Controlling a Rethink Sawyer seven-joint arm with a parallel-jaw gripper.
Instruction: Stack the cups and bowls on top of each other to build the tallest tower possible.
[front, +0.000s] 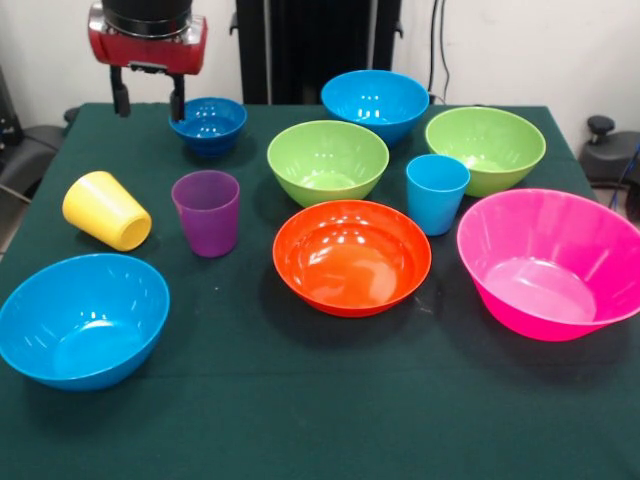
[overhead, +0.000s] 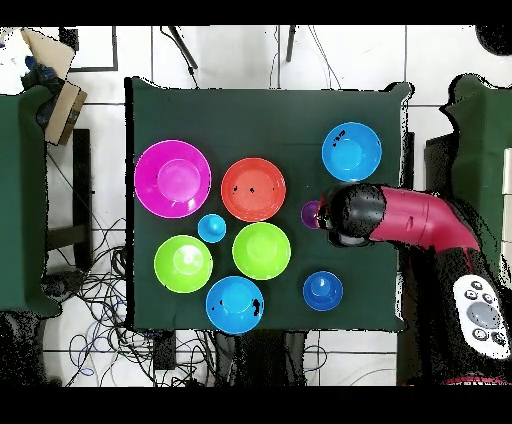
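While the gripper (front: 148, 103) hangs with open, empty jaws above the yellow cup, a descent could clip it and skid it along the worktop (front: 300, 420) toward the purple cup (front: 206, 212) standing nearby.

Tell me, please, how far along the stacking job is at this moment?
Nothing looks stacked yet: the pink bowl, orange bowl, both green bowls and three blue bowls sit apart on the table. The yellow cup lies on its side; the purple cup and blue cup stand upright. The gripper hangs open and empty above the yellow cup. The whole tower remains to be built.
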